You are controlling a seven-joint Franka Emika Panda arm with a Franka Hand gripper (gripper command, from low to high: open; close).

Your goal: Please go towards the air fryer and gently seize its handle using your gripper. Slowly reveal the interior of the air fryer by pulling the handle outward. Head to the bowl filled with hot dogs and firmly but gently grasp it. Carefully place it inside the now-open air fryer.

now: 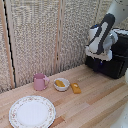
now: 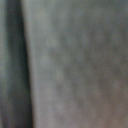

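The black air fryer (image 1: 116, 64) stands at the exterior view's right, at the back of the wooden table. My white and grey arm reaches down in front of it, and the gripper (image 1: 99, 57) is closed around its handle. The handle is hidden behind my hand. The fingers are too dark against the black body to show clearly. The small white bowl filled with hot dogs sits on the table, well to the left of the fryer. The wrist view is only a blurred grey surface.
A loose yellow-orange chunk (image 1: 75, 88) lies just right of the bowl. A pink mug (image 1: 40, 81) stands to its left. A large floral-rimmed plate (image 1: 32, 111) rests near the front left. A woven screen (image 1: 45, 35) backs the table (image 1: 95, 100).
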